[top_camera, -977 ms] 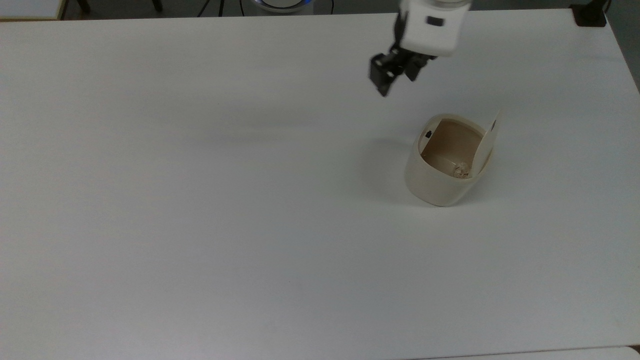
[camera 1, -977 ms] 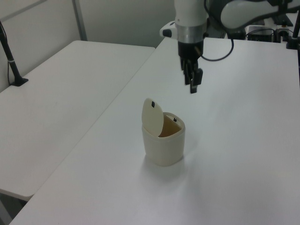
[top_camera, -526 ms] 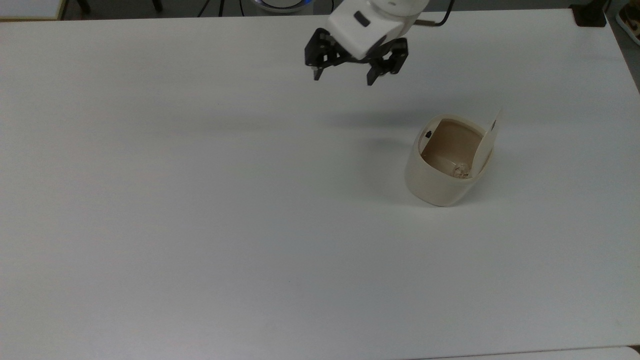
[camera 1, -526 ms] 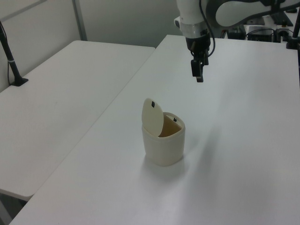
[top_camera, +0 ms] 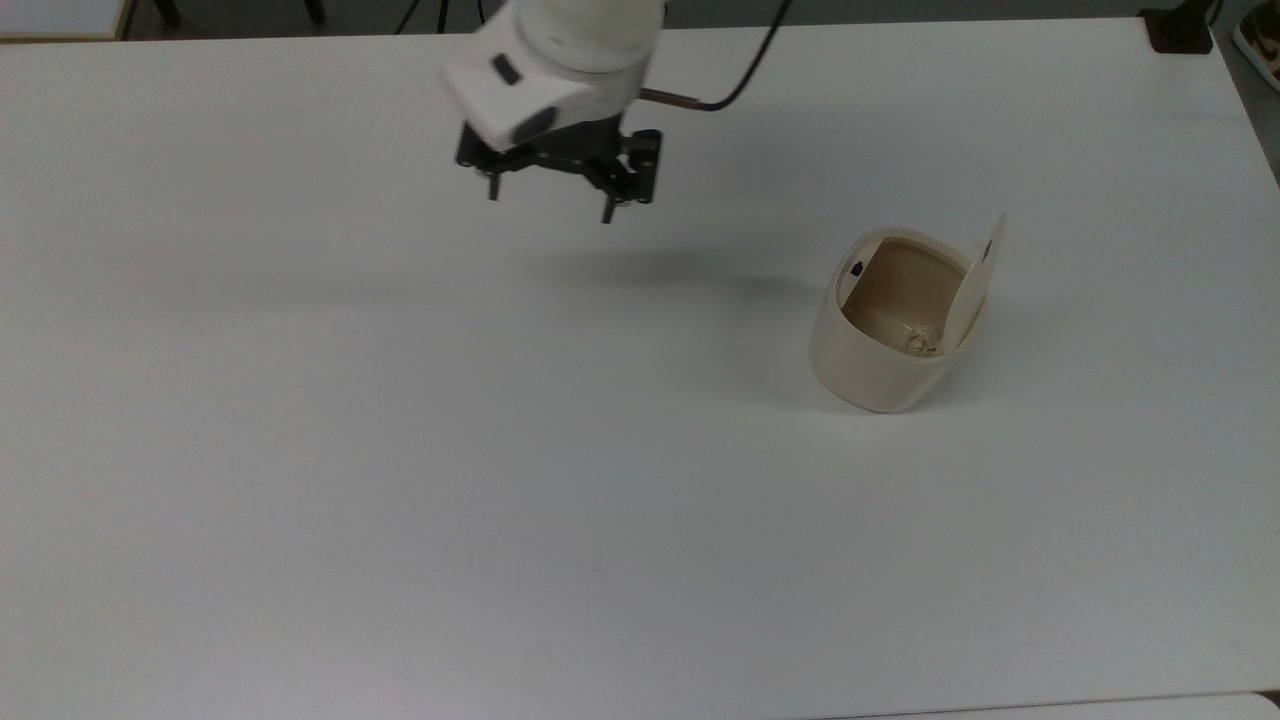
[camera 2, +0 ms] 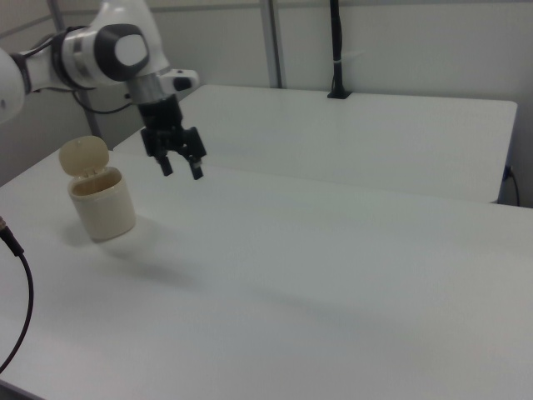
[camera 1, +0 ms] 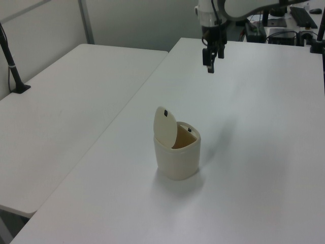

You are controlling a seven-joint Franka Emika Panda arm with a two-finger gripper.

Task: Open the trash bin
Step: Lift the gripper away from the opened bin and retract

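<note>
The cream trash bin (top_camera: 880,360) (camera 1: 177,155) (camera 2: 102,204) stands on the white table with its flat lid (top_camera: 985,270) (camera 1: 165,125) (camera 2: 84,156) swung upright, so its tan inside shows. A small black button (top_camera: 857,268) sits at one corner of the rim. Something small and pale lies at the bottom of the bin. My gripper (top_camera: 550,204) (camera 1: 213,65) (camera 2: 182,167) hangs open and empty above the table, well off toward the top view's left of the bin, touching nothing.
The white table (top_camera: 400,450) stretches wide around the bin. A second white table (camera 1: 61,107) stands alongside, across a narrow gap. A black cable (top_camera: 740,80) trails from the arm. A black clamp (top_camera: 1178,30) sits at the table's far corner in the top view.
My gripper has swung away from above the bin toward the top view's left, turning as it went, and its fingers have spread open. The bin and its raised lid have stayed put.
</note>
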